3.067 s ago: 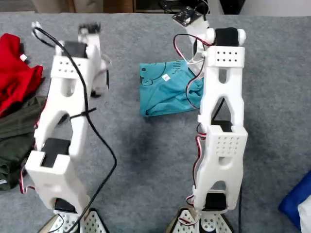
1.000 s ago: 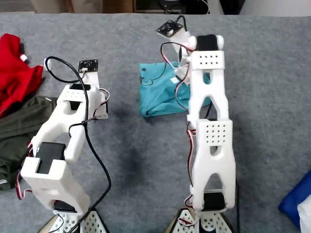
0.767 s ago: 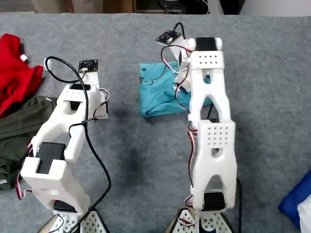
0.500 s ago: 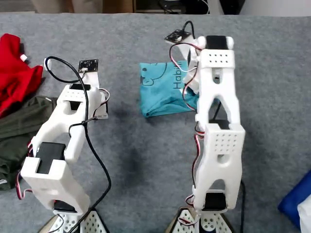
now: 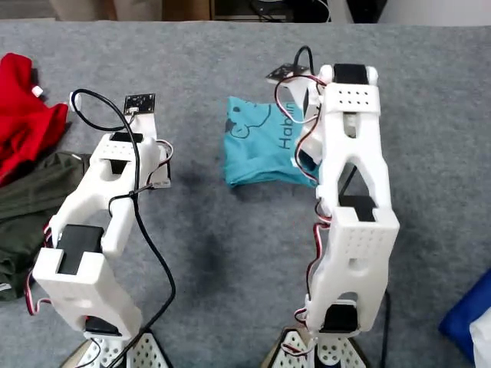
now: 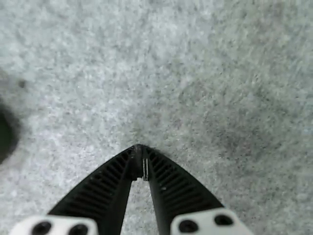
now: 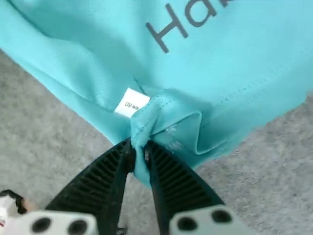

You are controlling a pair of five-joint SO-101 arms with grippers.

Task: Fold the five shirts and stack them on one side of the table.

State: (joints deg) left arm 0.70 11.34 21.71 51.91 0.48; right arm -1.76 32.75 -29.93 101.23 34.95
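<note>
**Mid-fold on the teal shirt (image 5: 259, 146), which lies upper centre in the high view.**
Nearest you, blue cloth (image 5: 468, 310) lies at lower right, with the dark green shirt (image 5: 23, 211) and red shirt (image 5: 23, 115) loose at the left edge. Your left gripper (image 6: 141, 155) is closed on nothing over the grey table (image 5: 230, 253). Farther out, your right gripper (image 7: 139, 148) pinches a bunched teal edge. Next, I'd judge, draw it across and lay it flat.

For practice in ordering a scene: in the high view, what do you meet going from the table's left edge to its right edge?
Red shirt → left arm → teal shirt → right arm → blue cloth.
</note>
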